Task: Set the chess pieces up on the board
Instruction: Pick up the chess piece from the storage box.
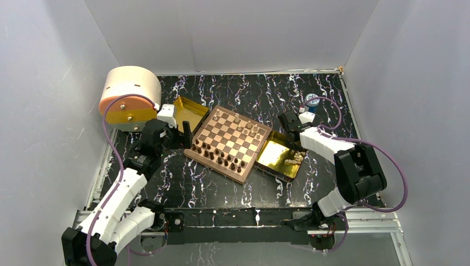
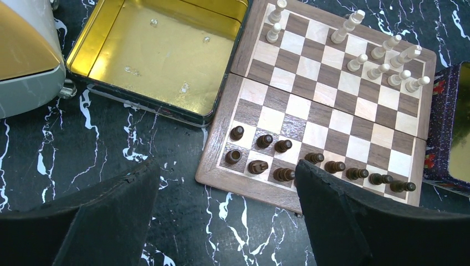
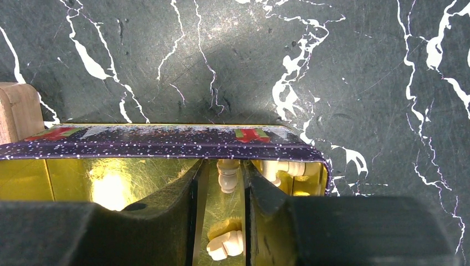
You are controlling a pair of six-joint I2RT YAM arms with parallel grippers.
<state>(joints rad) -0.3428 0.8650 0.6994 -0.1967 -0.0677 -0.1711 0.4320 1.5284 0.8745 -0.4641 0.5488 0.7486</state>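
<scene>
The board [image 1: 230,143] lies angled at mid-table, its rim [image 2: 213,166] close below my left gripper. Several dark chess pieces [image 1: 219,157] stand in its near rows [image 2: 284,174]. Several light chess pieces [image 1: 246,127] stand along its far side [image 2: 382,61]. My left gripper [image 1: 185,133] hangs open over the tabletop at the board's left corner [image 2: 225,165], holding nothing. My right gripper [image 1: 294,149] is lowered into the right gold tray [image 3: 138,141], jaws apart [image 3: 223,166]. Light pieces [image 3: 228,174] lie loose between and beside its fingers, with a gap on the left side.
An empty gold tray [image 1: 191,113] sits left of the board [image 2: 161,55]. A white and orange cylinder [image 1: 128,94] stands at the far left [image 2: 22,55]. The right tray [image 1: 271,155] touches the board's right side. A small blue object [image 1: 313,101] sits at the back right.
</scene>
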